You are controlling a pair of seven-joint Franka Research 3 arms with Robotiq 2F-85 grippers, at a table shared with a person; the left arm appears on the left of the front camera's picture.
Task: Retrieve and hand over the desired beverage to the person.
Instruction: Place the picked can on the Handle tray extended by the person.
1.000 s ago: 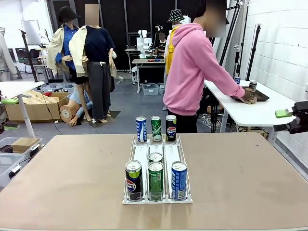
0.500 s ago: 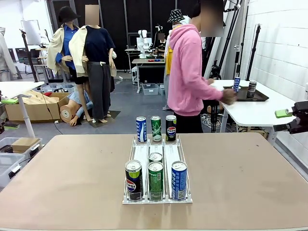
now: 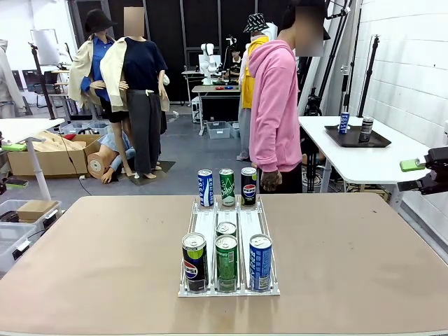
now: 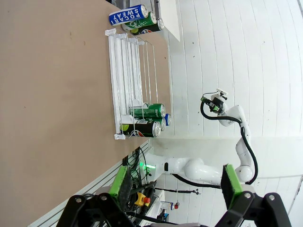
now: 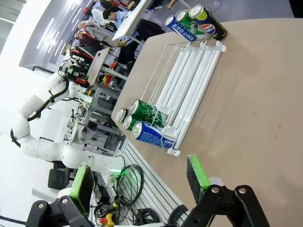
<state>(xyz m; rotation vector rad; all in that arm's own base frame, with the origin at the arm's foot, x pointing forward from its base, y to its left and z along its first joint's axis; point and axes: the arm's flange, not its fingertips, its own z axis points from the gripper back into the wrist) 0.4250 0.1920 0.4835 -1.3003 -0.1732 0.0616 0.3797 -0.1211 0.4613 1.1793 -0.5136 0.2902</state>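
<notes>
A white rack [image 3: 208, 231] stands mid-table with cans in three lanes. At its far end are a blue can [image 3: 205, 188], a green can [image 3: 227, 187] and a black Pepsi can [image 3: 248, 185]. At the near end are a Pepsi can [image 3: 194, 262], a green can [image 3: 226, 262] with another behind it, and a blue can [image 3: 260, 262]. The person [image 3: 275, 105] in a pink hoodie stands side-on behind the table, one hand [image 3: 270, 180] hanging near the far cans. My right gripper [image 3: 414, 175] hovers open off the table's right edge. My left gripper [image 4: 176, 184] is open and holds nothing; so is my right gripper [image 5: 140, 179].
A white side table [image 3: 350, 164] at the back right carries a dark tray [image 3: 362, 140] with two more cans. Boxes and bins sit on the floor at the left. Bare tabletop [image 3: 105, 259] lies on both sides of the rack.
The person pulled the arm back from the side table's tray and turned; the hand now hangs by the far cans. Both arms and all cans stayed put.
</notes>
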